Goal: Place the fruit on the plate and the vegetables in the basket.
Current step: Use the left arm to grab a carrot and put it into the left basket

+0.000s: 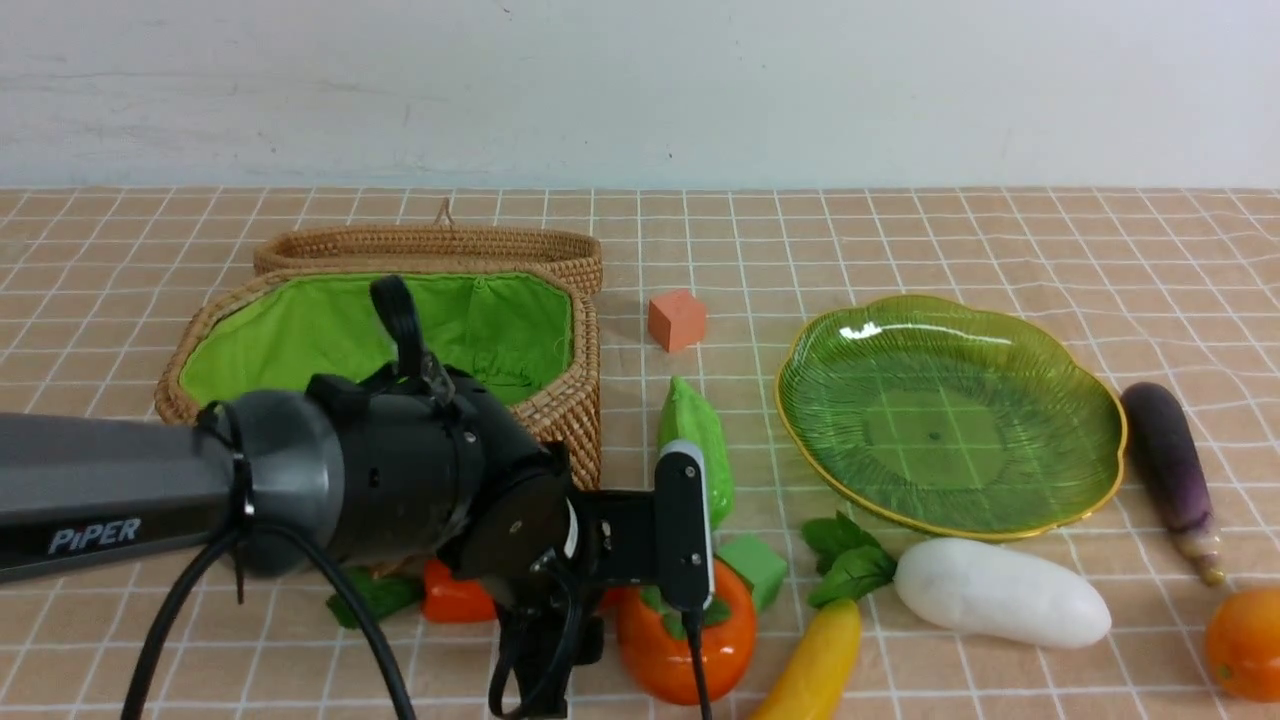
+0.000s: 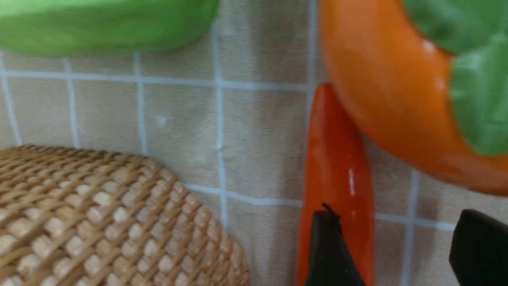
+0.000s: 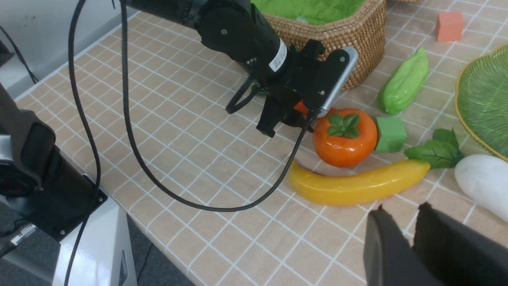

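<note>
Right gripper [image 3: 403, 208]: high over the checked cloth [image 3: 206, 131] at the table's near edge, short of the banana. Its fingers stand close with a thin slit and nothing between them. They are not fully pressed together.
Banana [image 1: 815, 665]: flat on the cloth at the front, just before the persimmon, one end by the radish's leaves.
Persimmon [image 1: 650, 655]: upright on the cloth, leaf cap up, against the carrot's tip.
Mango [image 1: 1245, 640]: on the cloth at the far right front, well apart from the other fruit.
Left gripper [image 2: 397, 238]: pointing down at the carrot, jaws spread. One finger overlaps the carrot; the other is clear of it.
Carrot [image 2: 337, 174]: flat on the cloth between the basket's near wall and the persimmon.
Green cube [image 1: 758, 565]: just behind the persimmon.
Radish [image 1: 1000, 592]: on its side before the plate's near rim.
Eggplant [image 1: 1165, 460]: just beside the plate's right rim.
Gourd [image 1: 695, 430]: on the cloth between basket and plate.
Plate [image 1: 950, 420]: on the cloth, right of centre.
Basket [image 1: 570, 410]: on the left, green lining showing, lid [image 1: 430, 245] lying back behind it.
Orange cube [image 1: 676, 320]: farthest, behind the gourd.
</note>
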Tool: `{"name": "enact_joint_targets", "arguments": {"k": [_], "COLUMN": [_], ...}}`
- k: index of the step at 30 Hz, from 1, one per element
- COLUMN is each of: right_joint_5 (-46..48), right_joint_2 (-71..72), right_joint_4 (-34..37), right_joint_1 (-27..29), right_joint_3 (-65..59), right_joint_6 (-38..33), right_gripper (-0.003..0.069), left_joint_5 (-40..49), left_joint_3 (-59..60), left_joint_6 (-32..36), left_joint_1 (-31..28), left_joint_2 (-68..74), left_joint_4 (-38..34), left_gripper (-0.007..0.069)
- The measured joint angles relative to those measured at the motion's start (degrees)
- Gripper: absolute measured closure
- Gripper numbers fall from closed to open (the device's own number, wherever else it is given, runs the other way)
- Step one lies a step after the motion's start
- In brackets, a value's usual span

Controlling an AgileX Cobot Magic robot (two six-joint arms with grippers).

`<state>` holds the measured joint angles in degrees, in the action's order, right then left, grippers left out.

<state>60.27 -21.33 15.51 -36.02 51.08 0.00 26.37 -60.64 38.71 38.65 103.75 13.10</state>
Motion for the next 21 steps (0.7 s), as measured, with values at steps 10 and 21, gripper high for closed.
{"name": "enact_joint_targets", "arguments": {"k": [10, 21], "right_joint_5": [0.05, -0.14], "right_joint_2": [-0.05, -0.04], "right_joint_4": [0.68, 0.71], "right_joint_1": [0.0, 0.0], "right_joint_3": [0.0, 0.0], "right_joint_6": [0.0, -1.2], "right_gripper": [0.0521, 0.0514], "left_joint_5": [3.65, 9.26], "left_joint_3": [-0.57, 0.17], "left_joint_6": [-2.0, -2.49], "left_joint_1": [0.0, 0.0], "left_joint_2": [-0.14, -6.86], "left_joint_4": [0.79, -3.03], "left_gripper": [0.0261, 0.0282]}}
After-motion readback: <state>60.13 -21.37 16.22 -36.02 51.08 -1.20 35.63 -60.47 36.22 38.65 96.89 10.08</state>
